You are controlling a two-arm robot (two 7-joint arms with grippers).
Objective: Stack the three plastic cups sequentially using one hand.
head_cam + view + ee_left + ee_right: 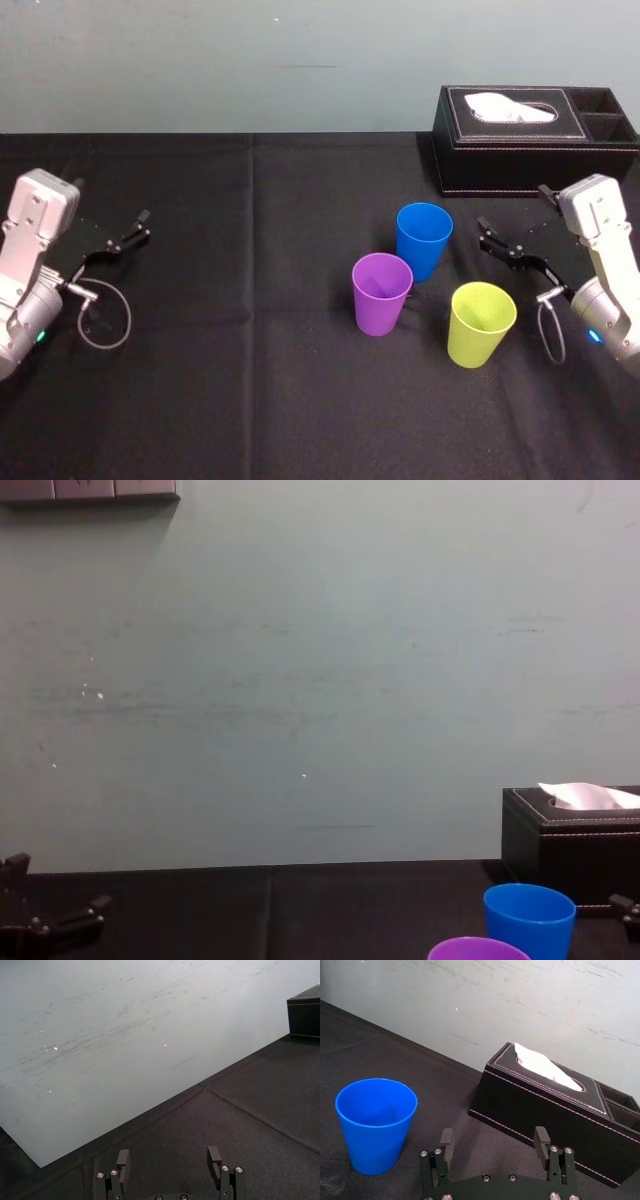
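Note:
Three plastic cups stand upright and apart on the black cloth: a blue cup (424,240) farthest back, a purple cup (381,293) in front of it to the left, a yellow-green cup (481,323) at the front right. The blue cup (375,1125) also stands left of the fingers in the right wrist view, and the chest view catches the blue cup (529,920) with the purple rim (478,949). My right gripper (490,236) hovers open and empty just right of the blue cup. My left gripper (138,226) rests open and empty at the far left.
A black tissue box (533,139) with a white tissue stands at the back right, close behind my right gripper. A pale wall (220,60) bounds the table's far edge. Open black cloth (250,300) lies between the left arm and the cups.

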